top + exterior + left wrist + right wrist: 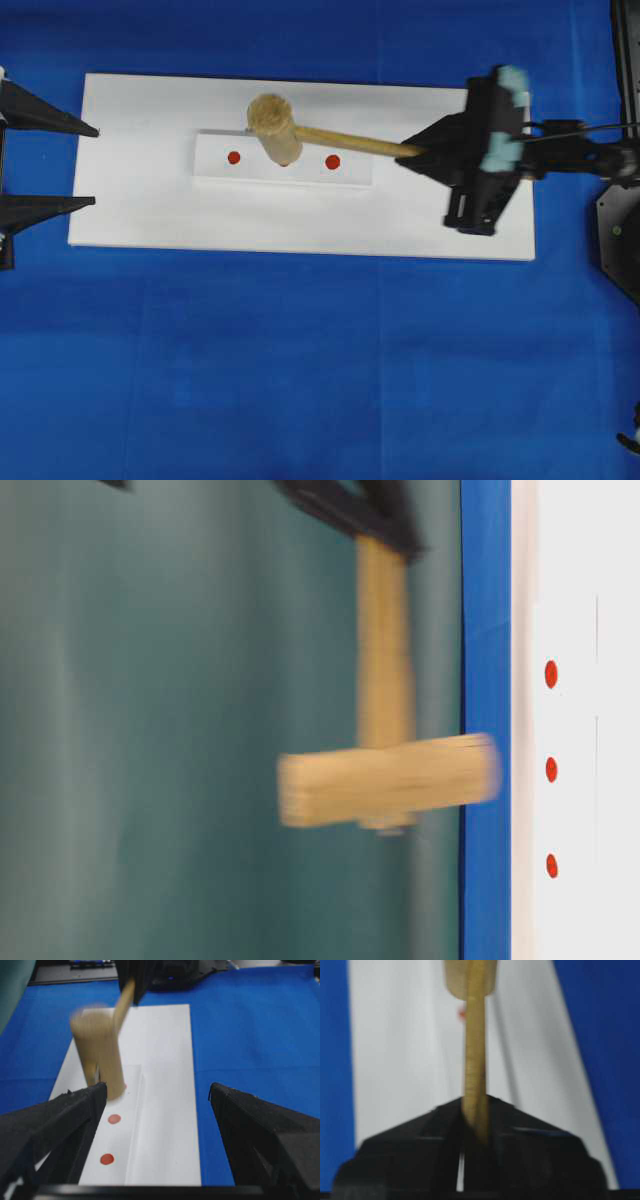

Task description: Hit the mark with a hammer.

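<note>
Pale wooden hammer (283, 131), thick round head at upper centre, slim handle pinched in right gripper (418, 151); left gripper (92, 165) spread wide.

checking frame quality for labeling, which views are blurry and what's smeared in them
Table-level view: hammer heavily motion-smeared, red dots still crisp. Left wrist view: hammer head soft, the near dots sharp. Right wrist view: soft throughout. Overhead view: mostly sharp, slight blur on the right gripper.
</note>
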`<action>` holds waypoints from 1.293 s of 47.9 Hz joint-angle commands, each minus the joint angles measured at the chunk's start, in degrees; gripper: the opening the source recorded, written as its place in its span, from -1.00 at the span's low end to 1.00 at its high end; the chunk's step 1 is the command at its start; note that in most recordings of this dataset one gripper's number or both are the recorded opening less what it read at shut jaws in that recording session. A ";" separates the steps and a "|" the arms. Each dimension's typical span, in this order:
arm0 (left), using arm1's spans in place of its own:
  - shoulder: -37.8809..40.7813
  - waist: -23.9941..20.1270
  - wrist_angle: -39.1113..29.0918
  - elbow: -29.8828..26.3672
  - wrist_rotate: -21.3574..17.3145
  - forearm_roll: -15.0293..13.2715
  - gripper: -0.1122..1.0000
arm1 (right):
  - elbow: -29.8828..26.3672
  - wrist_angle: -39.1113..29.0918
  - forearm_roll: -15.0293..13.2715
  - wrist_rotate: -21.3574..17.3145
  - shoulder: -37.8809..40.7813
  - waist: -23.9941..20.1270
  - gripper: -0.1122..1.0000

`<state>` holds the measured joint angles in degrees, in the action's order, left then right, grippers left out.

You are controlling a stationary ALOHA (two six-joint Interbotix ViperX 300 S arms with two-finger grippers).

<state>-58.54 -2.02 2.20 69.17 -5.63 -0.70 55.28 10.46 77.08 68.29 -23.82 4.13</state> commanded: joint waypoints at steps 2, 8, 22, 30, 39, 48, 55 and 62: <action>0.35 -0.18 0.26 -0.53 0.09 0.00 0.66 | 1.32 0.53 -0.88 0.00 -7.03 -0.35 -0.75; 0.35 -0.09 0.26 -0.53 0.09 0.00 0.66 | 4.22 1.14 -0.88 0.35 -13.36 -0.35 -0.75; 0.35 -0.09 0.26 -0.53 0.09 0.00 0.66 | 7.47 2.20 -0.79 0.62 -15.91 -0.35 -0.75; 0.35 -0.18 0.26 -0.53 0.09 0.00 0.66 | 8.26 1.93 -0.35 0.53 -11.78 -0.35 -0.75; 0.35 -0.18 0.35 -0.62 0.09 0.00 0.66 | 9.76 2.02 3.96 -0.09 1.85 -0.35 -0.75; 0.09 -0.09 0.26 -0.62 0.09 0.00 0.66 | 8.35 1.93 5.54 0.53 4.39 -0.35 -0.75; 0.09 -0.09 0.26 -0.62 0.09 0.00 0.66 | 8.00 1.85 5.01 1.49 -1.32 -0.35 -0.75; 0.00 -0.09 0.26 -0.62 0.09 0.00 0.66 | 7.03 1.67 4.83 3.25 -8.09 -0.35 -0.75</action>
<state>-58.71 -2.11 2.20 69.26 -5.63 -0.70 64.25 12.13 82.27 70.84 -28.30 3.87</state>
